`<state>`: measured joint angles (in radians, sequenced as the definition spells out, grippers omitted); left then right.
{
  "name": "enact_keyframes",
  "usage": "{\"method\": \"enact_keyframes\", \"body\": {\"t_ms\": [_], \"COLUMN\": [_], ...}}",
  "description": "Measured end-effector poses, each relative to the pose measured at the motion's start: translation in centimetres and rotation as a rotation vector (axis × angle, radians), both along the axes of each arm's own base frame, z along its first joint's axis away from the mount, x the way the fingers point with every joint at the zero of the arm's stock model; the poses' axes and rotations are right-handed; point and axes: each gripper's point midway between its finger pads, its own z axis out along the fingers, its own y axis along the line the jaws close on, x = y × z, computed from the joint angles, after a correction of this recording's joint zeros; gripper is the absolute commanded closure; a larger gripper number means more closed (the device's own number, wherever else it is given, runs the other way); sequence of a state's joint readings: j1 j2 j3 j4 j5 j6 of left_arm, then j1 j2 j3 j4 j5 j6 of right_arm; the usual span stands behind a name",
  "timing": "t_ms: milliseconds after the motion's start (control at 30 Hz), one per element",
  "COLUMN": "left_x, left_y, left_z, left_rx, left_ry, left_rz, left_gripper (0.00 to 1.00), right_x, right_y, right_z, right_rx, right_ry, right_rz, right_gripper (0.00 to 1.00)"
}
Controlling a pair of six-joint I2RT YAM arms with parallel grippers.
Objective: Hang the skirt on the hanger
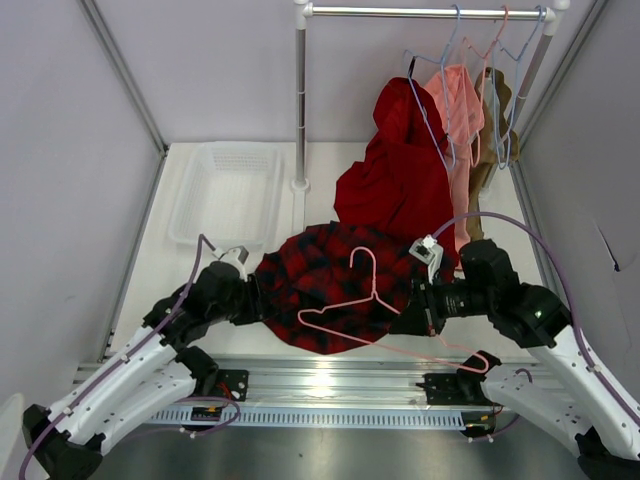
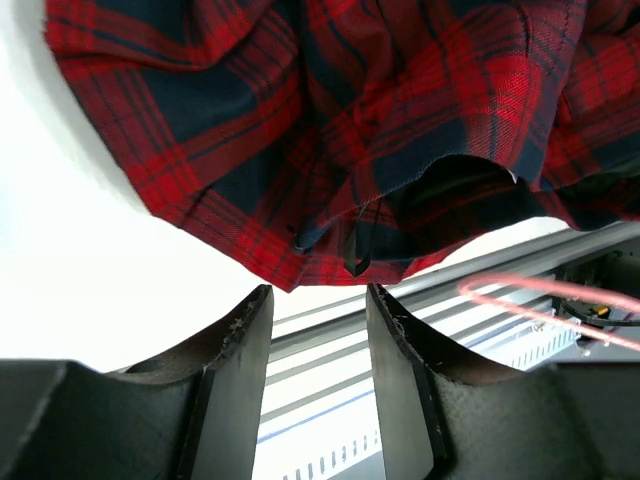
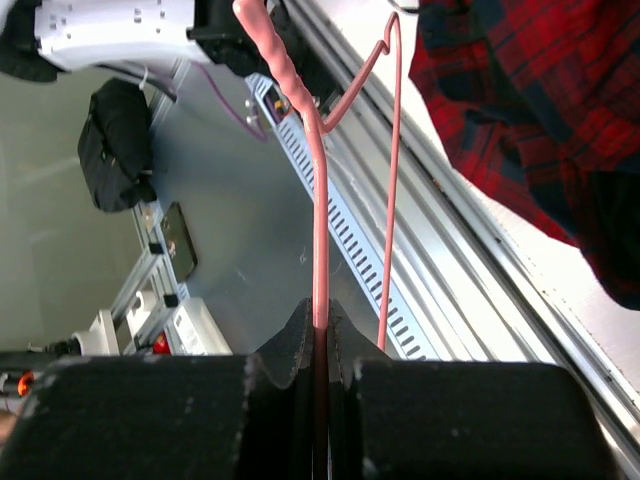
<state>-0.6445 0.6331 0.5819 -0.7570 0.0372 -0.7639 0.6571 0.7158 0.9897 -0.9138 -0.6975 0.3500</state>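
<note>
Tabletop [image 1: 185, 275] carries the skirt [image 1: 320, 280], bunched between my arms, with the hanger [image 1: 372, 287] held in the air above it. My right gripper [image 3: 320, 325] is clamped on the hanger's wire; my left gripper [image 2: 318, 310] (jaws apart, holding nothing) sits beside the hem.

We see the skirt [image 1: 320, 275] as soft, matt woven cloth and the hanger [image 1: 372, 292] as thin wire with a smooth pink coating. The rail [image 1: 330, 385] looks like shiny brushed metal, the basket [image 1: 190, 205] white plastic.
</note>
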Motion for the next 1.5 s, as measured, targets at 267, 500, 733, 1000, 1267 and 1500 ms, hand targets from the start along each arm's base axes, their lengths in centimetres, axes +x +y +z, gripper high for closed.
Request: {"method": "enact_keyframes", "body": {"t_ms": [267,500,733,1000,1267,1500], "left_x": [0.5,0.6,0.5,0.4,0.3,0.3], "left_y": [-1.3,-2.0,-2.4,-2.5,-2.5,-2.6], "left_z": [-0.1,-0.8,-1.1,-1.1,-1.2,-1.3], "left_rx": [-0.041,-0.054,-0.061,-0.063,-0.059,-0.055], "left_ry": [0.002,0.009,0.018,0.017,0.019,0.021], "left_rz": [-0.011,-0.026,-0.035,-0.042,-0.043,-0.047], "left_gripper": [0.55,0.58,0.61,0.66,0.69,0.71], "right_x": [-0.3,0.3,1.1,2.1,2.3,2.4], "right_y": [0.2,0.6,1.1,1.9,2.6,3.2], "right_z": [-1.2,-1.2,-1.6,-1.9,-1.7,-1.6], "right_rx": [-0.02,-0.021,-0.035,-0.042,-0.031,-0.024], "right_ry": [0.01,0.0,-0.01,-0.04,-0.066,-0.086], "right_rz": [0.023,0.02,0.014,0.017,0.036,0.05], "right_gripper": [1.0,1.0,1.0,1.0,1.0,1.0]}}
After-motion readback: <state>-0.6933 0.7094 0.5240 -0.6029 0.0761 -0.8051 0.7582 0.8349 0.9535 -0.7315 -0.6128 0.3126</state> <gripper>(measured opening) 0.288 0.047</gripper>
